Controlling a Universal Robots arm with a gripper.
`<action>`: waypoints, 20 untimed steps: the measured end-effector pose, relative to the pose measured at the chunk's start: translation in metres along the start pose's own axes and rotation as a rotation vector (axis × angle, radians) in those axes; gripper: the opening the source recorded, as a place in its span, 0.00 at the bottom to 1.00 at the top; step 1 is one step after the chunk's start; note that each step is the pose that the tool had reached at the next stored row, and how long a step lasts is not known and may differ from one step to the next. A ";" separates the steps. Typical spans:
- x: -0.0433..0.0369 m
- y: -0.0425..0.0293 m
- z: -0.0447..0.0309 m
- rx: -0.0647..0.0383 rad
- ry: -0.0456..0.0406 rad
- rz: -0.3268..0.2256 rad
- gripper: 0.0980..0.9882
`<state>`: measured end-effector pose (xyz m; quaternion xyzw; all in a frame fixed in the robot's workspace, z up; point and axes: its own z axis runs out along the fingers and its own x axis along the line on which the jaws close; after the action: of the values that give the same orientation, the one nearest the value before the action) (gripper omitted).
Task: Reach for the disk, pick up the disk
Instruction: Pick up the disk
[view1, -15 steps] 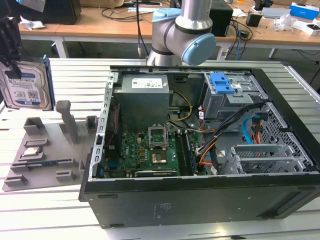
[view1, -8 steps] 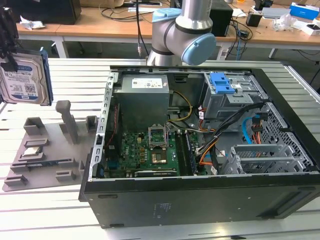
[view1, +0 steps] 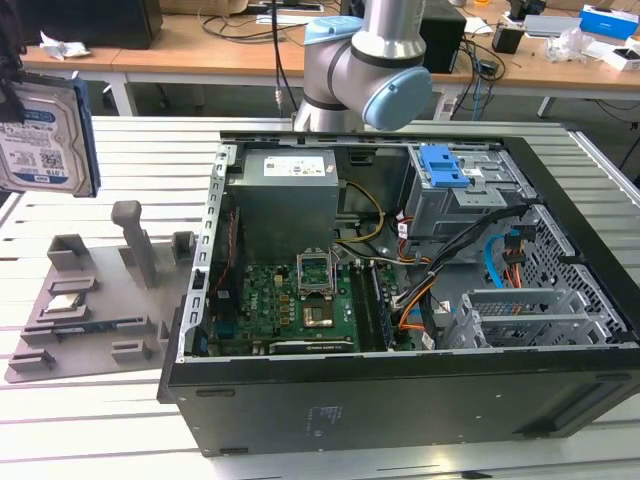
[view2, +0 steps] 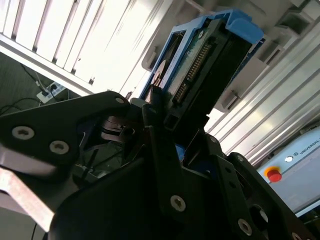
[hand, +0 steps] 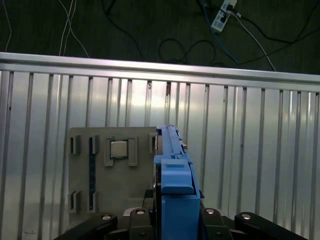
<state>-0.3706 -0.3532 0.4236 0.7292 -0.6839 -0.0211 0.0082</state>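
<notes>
The disk (view1: 42, 140), a silver hard drive with a blue-and-white label and a blue bracket, hangs upright in the air at the exterior view's far left, above the slatted table. In the first wrist view the disk (hand: 174, 175) is seen edge-on, with its blue bracket rising between the black fingers. My gripper (hand: 172, 217) is shut on its upper part. The second wrist view shows the disk's connector end (view2: 207, 65) clamped in my gripper (view2: 167, 127).
An open computer case (view1: 400, 410) lies at the centre and right, with a blue clip on a grey drive cage (view1: 445, 165) inside. A grey fixture plate (view1: 90, 300) with upright posts lies below the disk and carries a small square chip (hand: 118, 148). The arm's body (view1: 365, 70) stands behind the case.
</notes>
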 end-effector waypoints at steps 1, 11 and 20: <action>-0.0002 0.0001 -0.0039 0.000 0.0000 0.000 0.30; -0.0021 0.0013 -0.0374 0.000 -0.0001 0.000 0.30; -0.0032 0.0021 -0.0611 0.000 0.0000 0.000 0.30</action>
<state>-0.3703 -0.3511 0.4848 0.7292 -0.6839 -0.0211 0.0082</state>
